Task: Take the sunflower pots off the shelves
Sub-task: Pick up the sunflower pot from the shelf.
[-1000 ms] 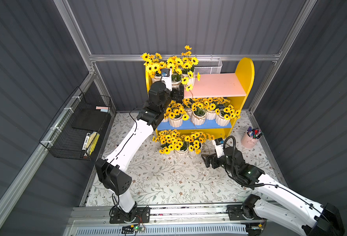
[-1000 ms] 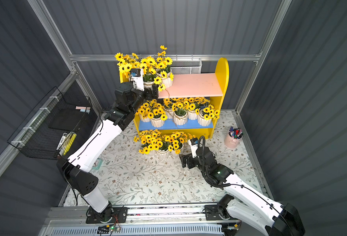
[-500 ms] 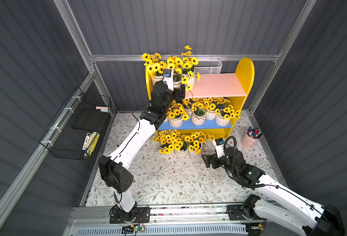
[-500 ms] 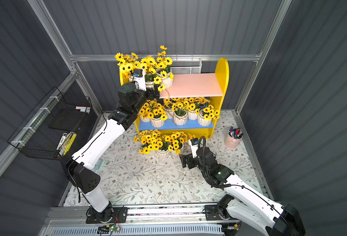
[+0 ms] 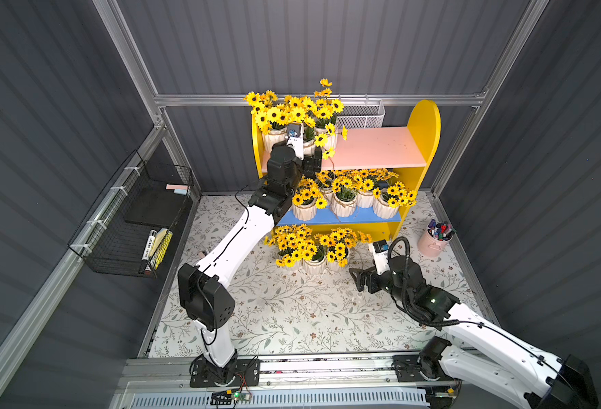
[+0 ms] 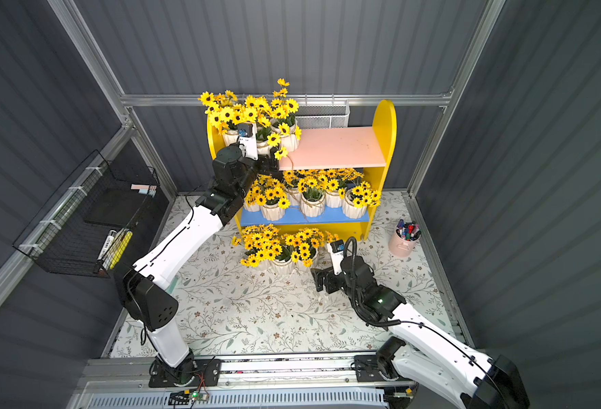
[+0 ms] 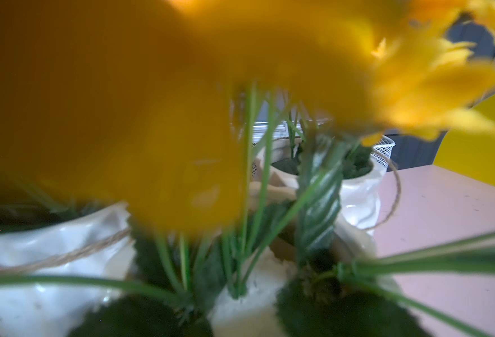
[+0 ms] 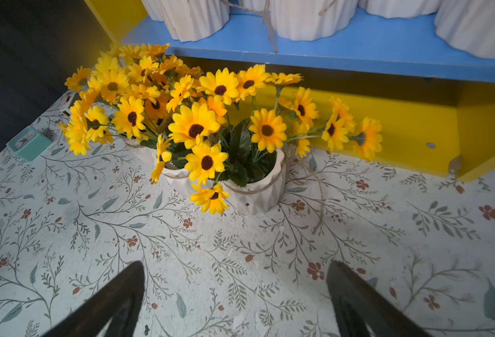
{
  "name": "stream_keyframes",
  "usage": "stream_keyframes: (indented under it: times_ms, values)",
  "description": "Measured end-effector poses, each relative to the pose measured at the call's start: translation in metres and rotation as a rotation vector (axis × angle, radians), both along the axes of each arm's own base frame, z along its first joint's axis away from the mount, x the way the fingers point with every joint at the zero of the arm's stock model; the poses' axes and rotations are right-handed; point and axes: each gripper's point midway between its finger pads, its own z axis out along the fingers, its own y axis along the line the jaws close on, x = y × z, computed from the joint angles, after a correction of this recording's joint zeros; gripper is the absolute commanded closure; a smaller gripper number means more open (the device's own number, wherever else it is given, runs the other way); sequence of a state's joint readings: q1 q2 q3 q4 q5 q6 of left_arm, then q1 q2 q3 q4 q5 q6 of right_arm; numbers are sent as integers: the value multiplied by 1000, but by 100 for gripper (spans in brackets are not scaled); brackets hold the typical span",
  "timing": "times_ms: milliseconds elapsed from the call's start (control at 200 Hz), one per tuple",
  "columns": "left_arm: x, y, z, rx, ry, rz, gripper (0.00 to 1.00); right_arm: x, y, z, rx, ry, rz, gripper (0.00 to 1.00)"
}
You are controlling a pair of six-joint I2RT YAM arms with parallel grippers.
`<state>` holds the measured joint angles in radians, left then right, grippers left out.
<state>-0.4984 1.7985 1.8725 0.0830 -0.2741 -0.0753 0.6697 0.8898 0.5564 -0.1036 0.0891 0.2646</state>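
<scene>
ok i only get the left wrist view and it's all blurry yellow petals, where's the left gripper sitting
observer: The left gripper is at the front edge of the pink upper board, right by the upper pots bunched at one end. I cannot tell whether it is shut.
operator: anything down yet
observer: Yes, the floor pots stand clustered on the floral mat in front of the shelves.
operator: and the other arm
observer: The right gripper is open and empty, low over the mat beside that cluster.
</scene>
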Motion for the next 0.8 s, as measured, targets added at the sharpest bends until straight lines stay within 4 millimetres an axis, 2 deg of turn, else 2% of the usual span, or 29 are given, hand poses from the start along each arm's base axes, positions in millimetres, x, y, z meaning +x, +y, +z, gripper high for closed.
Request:
stream_keyframes:
  times_ms: [85,200,410,555,795]
  values:
    - [0,0,0,1,0,0,14,0,0,0,0,0,0,1]
    - [0,0,0,3,-3,0,22,0,0,0,-1,-1,1,1]
    - [-2,1,1,0,-15,0,71,0,1,0,-1,0,5,1]
    - [-6,2,2,11,-14,-2,100,-1,1,-2,0,2,8,1]
    - [-13,-3,3,52,-23,-49,100,-1,1,-2,2,4,12,2]
